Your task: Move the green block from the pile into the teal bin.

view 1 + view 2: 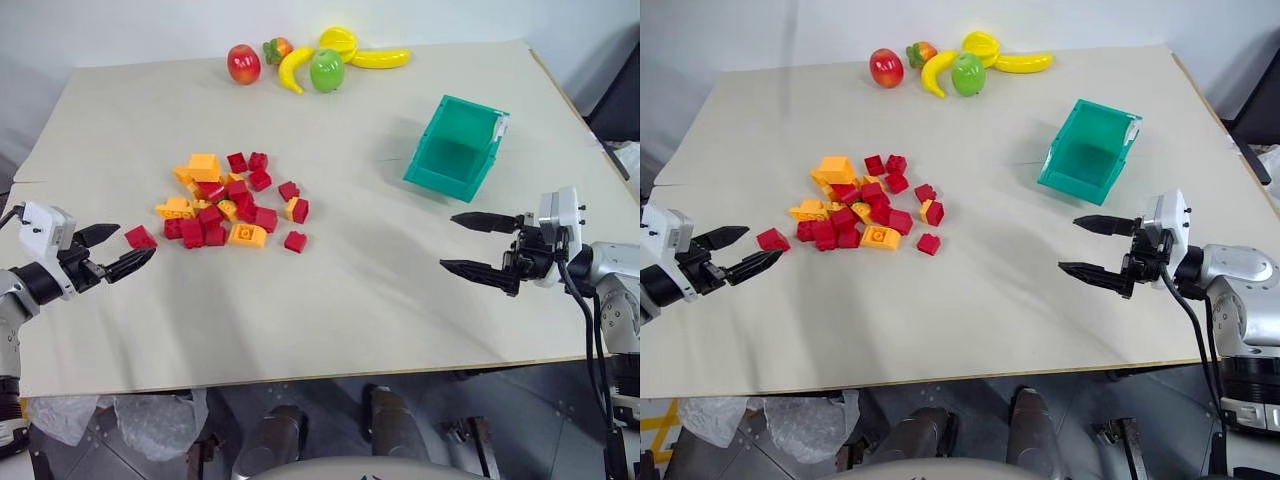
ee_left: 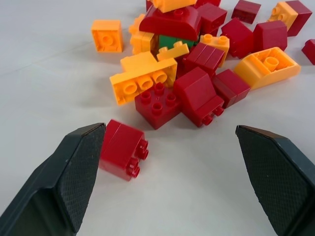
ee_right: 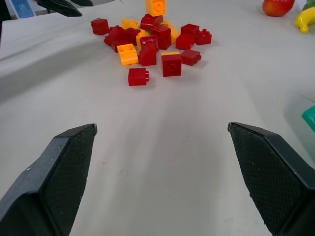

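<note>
Both pincers, left pincer [image 1: 118,251] and right pincer [image 1: 478,246], are held released above the worktop [image 1: 360,300]. The green block [image 2: 170,41] is seen buried in the pile [image 1: 225,200]; the teal bin [image 1: 457,148] is set well apart.

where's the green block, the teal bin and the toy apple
green block [image 2: 170,41], left wrist view, its visible side under a red brick
teal bin [image 1: 447,179], left eye view, its near outer wall
toy apple [image 1: 326,71], left eye view, middle of its light-green body
</note>
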Available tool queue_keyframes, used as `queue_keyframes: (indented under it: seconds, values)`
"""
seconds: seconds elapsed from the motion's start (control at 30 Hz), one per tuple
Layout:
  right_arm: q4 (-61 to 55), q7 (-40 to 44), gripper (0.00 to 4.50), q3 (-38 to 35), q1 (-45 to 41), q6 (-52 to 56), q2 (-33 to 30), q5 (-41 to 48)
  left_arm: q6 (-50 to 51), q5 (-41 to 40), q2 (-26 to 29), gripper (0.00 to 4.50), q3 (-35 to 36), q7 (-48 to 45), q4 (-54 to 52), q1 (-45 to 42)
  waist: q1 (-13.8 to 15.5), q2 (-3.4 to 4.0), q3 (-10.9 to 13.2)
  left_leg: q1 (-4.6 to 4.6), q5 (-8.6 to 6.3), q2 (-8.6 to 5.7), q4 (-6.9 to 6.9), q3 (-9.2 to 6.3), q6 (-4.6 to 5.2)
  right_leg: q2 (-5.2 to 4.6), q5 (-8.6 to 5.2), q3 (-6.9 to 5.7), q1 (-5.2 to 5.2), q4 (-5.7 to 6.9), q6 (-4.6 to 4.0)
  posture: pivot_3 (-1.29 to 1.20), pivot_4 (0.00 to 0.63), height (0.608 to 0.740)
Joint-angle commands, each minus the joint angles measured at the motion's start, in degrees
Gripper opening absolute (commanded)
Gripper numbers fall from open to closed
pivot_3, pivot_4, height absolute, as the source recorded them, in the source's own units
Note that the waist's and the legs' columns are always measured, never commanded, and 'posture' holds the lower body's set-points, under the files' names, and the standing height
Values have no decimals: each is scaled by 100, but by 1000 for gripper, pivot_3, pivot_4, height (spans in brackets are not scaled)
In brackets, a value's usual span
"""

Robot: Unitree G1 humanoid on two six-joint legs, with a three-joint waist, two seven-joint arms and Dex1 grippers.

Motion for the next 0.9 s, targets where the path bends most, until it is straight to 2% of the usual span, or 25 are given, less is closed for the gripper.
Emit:
queue_keyframes:
  seconds: [0.03, 0.33, 0.43, 0.63, 0.7, 0.73, 0.77, 0.8, 0.9]
  values:
    - [-208, 61, 4462, -167, -75, -15, -130, 115, -292, 103, 69, 4500, 55, -28, -1, 2, 0, 0, 0, 0, -1, 2, 0, 2, -1, 2, 0, 1, 0, 0, 0, 0, 150, 740]
    - [-399, -26, 4462, -213, -164, 85, -113, 231, -191, -94, -69, 4500, 309, 415, -31, -164, 5, 0, 0, 0, -10, 22, 0, 12, -5, 23, 1, 8, 0, 0, 0, 0, 150, 740]
    - [-478, -82, 4462, -221, -210, 137, -86, 287, -616, 75, -87, 4500, 361, 635, -74, -224, 9, -1, 1, 0, -17, 42, 0, 15, -16, 48, 5, 11, 0, -5, -7, 0, 150, 740]
    - [-677, -179, 4462, -203, -298, 256, -49, 444, -787, 75, -67, 4500, 310, 596, 150, -349, -2, -1, 0, 1, -24, 56, 0, 32, -21, 60, 6, 20, -7, -7, -11, 0, 150, 740]
    - [-728, -182, 4500, -148, -429, 319, -8, 520, -1046, 179, -53, 4096, 214, 596, 500, -595, 2, -1, 0, 2, -25, 55, 0, 35, -20, 60, 6, 22, -8, -6, -11, 0, 150, 740]
    - [-723, -143, 4500, -93, -522, 343, 27, 557, -1136, 283, -41, 4096, 42, 553, 878, -938, 8, -1, 0, 2, -25, 55, 0, 35, -20, 60, 6, 22, -8, -6, -11, 0, 150, 740]
    - [-715, -114, 4500, -56, -581, 357, 50, 581, -1205, 361, -33, 3653, -84, 519, 1162, -1189, 9, -1, 1, 2, -25, 56, 1, 37, -20, 62, 7, 22, -10, -7, -12, 0, 150, 740]
    - [-701, -88, 4500, -4, -650, 364, 74, 590, -1269, 464, -45, 3546, -252, 460, 1514, -1511, 40, -6, 3, 4, -25, 55, 1, 40, -20, 62, 7, 23, -10, -8, -12, 0, 150, 740]
    - [-676, -44, 4500, 78, -810, 423, 125, 592, -1513, 738, -123, 2705, -648, 262, 2414, -2294, 99, -6, 3, 5, -24, 55, 9, 43, -21, 63, 12, 21, -9, -16, -14, 0, 150, 740]
